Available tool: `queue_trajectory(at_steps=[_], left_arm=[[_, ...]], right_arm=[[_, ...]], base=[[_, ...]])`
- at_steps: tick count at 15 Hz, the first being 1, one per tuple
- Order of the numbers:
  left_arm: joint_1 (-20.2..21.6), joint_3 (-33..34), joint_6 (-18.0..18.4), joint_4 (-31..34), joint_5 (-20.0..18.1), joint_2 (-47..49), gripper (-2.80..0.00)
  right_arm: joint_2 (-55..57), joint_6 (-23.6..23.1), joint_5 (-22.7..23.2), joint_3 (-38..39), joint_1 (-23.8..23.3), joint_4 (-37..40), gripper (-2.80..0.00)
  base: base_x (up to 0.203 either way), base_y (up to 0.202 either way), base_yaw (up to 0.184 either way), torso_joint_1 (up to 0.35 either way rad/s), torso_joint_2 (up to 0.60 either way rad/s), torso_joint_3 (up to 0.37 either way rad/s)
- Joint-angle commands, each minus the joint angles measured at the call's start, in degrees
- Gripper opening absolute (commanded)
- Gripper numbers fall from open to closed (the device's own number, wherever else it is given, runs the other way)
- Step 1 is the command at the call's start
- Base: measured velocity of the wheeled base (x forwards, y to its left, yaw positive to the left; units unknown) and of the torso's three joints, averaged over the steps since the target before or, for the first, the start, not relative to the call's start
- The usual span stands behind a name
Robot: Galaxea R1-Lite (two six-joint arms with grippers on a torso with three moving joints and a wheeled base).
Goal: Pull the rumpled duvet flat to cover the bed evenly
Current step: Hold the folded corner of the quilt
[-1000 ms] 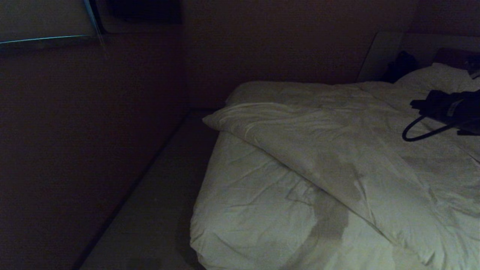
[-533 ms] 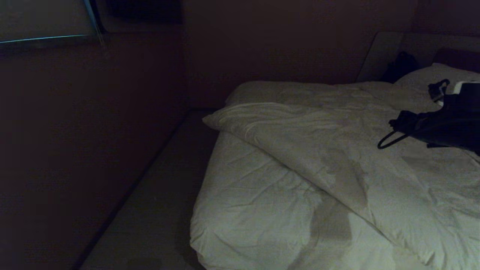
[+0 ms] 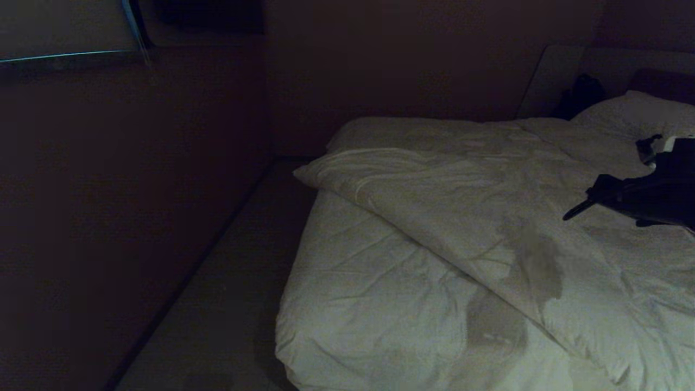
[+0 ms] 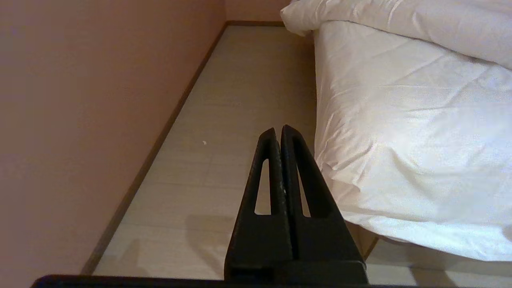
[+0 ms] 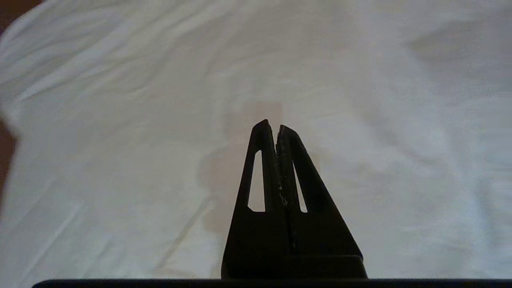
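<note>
The duvet [image 3: 488,217] lies white and creased on the bed [image 3: 347,326], with a thick folded flap running diagonally from the far left corner toward the near right. My right arm [image 3: 646,193] reaches in from the right above the duvet. Its gripper [image 5: 272,126] is shut with nothing in it, hovering over plain white fabric [image 5: 120,140] and casting a shadow there. My left gripper [image 4: 279,130] is shut and empty, parked low over the floor [image 4: 224,120] beside the bed's near corner [image 4: 400,168].
A wall [image 3: 136,190] runs along the left, leaving a narrow strip of floor [image 3: 228,304] beside the bed. A white pillow [image 3: 635,111] and a dark object [image 3: 581,92] sit at the far right by the headboard [image 3: 554,76].
My right arm has swung out over the duvet, tipped downward and drawn back slightly to the right. Its shadow on the duvet has shifted right. The left gripper has not moved.
</note>
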Motion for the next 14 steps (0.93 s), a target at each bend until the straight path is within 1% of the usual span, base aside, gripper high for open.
queue_trajectory(at_steps=[1, 2, 4, 5, 14], left_arm=[[0.0, 0.0, 0.0, 0.0, 0.0, 0.0, -2.8], [0.0, 0.0, 0.0, 0.0, 0.0, 0.0, -2.8], [0.0, 0.0, 0.0, 0.0, 0.0, 0.0, -2.8], [0.0, 0.0, 0.0, 0.0, 0.0, 0.0, -2.8], [0.0, 0.0, 0.0, 0.0, 0.0, 0.0, -2.8]], right_arm=[[2.0, -0.2, -0.4, -0.5, -0.4, -0.2, -2.8], [3.3, -0.7, -1.2, -1.0, -0.4, -0.3, -2.8], [6.1, -1.1, -5.2, -2.7, -0.4, -0.3, -2.8], [7.0, -1.2, -6.3, -3.3, -0.4, -0.3, -2.8], [11.5, -1.1, -7.0, -4.5, 0.1, -0.1, -2.8]], base=[[0.0, 0.0, 0.0, 0.0, 0.0, 0.0], [0.0, 0.0, 0.0, 0.0, 0.0, 0.0], [0.0, 0.0, 0.0, 0.0, 0.0, 0.0], [0.0, 0.0, 0.0, 0.0, 0.0, 0.0], [0.0, 0.0, 0.0, 0.0, 0.0, 0.0]])
